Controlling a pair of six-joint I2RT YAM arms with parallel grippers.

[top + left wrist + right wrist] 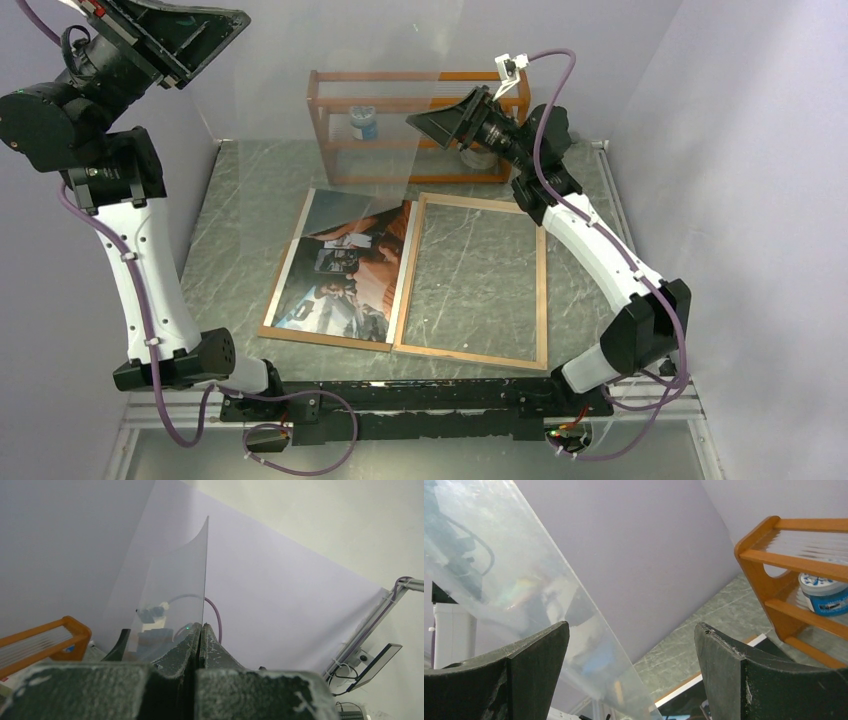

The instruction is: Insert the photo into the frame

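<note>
Left claw [201, 628] is clamped shut on the edge of the clear pane [175, 595], raised over the surface's far-left corner.
The frame [470, 357] lies flat below, right of centre, long axis near-to-far, with the photo [345, 265] against its left rim. The right claw [631, 626], wide open and empty, is nearer it.

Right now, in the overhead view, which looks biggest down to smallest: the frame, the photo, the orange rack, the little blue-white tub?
1. frame and orange rack: too alike to rank.
2. photo, slightly smaller.
3. blue-white tub, by far the smallest.

No legible text; jar [825, 594] label unreadable
</note>
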